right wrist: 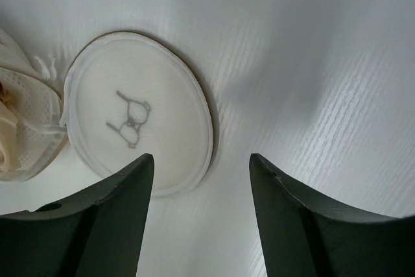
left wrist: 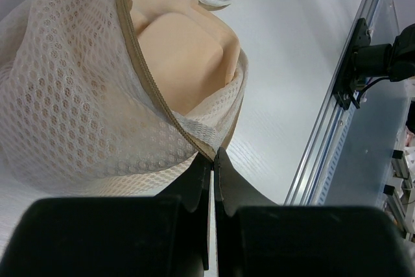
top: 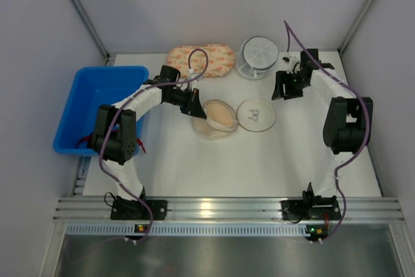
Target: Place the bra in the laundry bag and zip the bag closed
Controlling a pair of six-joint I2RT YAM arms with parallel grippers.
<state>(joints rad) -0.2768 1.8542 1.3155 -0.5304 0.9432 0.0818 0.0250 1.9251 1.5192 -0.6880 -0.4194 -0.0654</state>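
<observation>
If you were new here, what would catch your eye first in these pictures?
The laundry bag lies open mid-table, the bra sitting in its left mesh dome. The left tool is pinched shut on that dome's zipper edge, while the right tool hangs open near the other dome.

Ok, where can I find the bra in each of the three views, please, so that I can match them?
Top external: the bra is near the picture's centre, inside the left half of the laundry bag.
Left wrist: upper middle, inside the mesh.
Right wrist: only a beige sliver at the far left edge.
Shared landmark: the laundry bag shows in all three; its half with the dark mark lies right of the bra from above.
</observation>
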